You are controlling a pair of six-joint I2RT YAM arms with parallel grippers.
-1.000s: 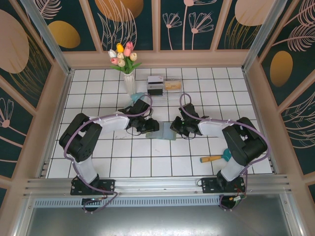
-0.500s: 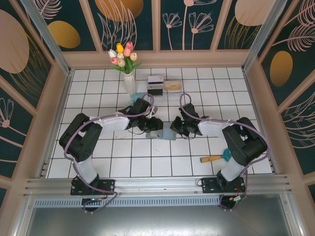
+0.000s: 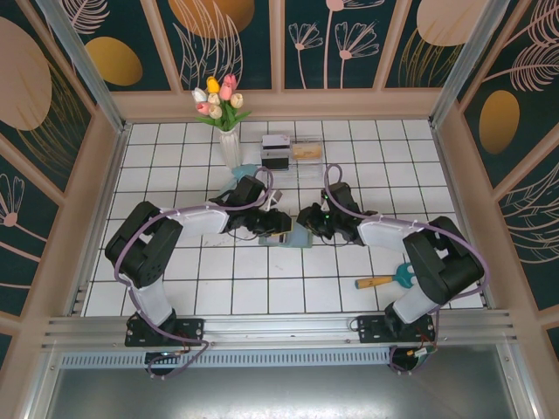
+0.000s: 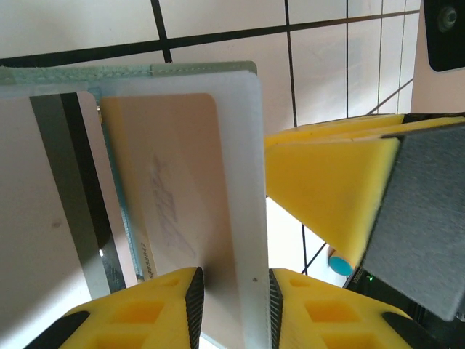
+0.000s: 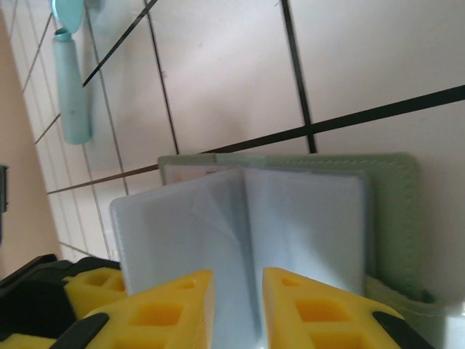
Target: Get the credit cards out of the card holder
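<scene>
White tiled table [image 3: 175,166] carries the card holder [image 3: 294,236] at its middle, credit cards [image 4: 167,189] inside; left gripper's fingers stand apart at one leaf, right gripper's [image 5: 237,294] grip is unclear. Without a firm hold, the holder may slide.

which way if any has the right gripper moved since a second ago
Yes. In the top view the right gripper has shifted left and slightly up the table, away from the wooden-handled tool and closer to the vase.

tiled table [image 3: 175,297] bearing vase [image 3: 230,148], card holder [image 3: 295,236]
</scene>
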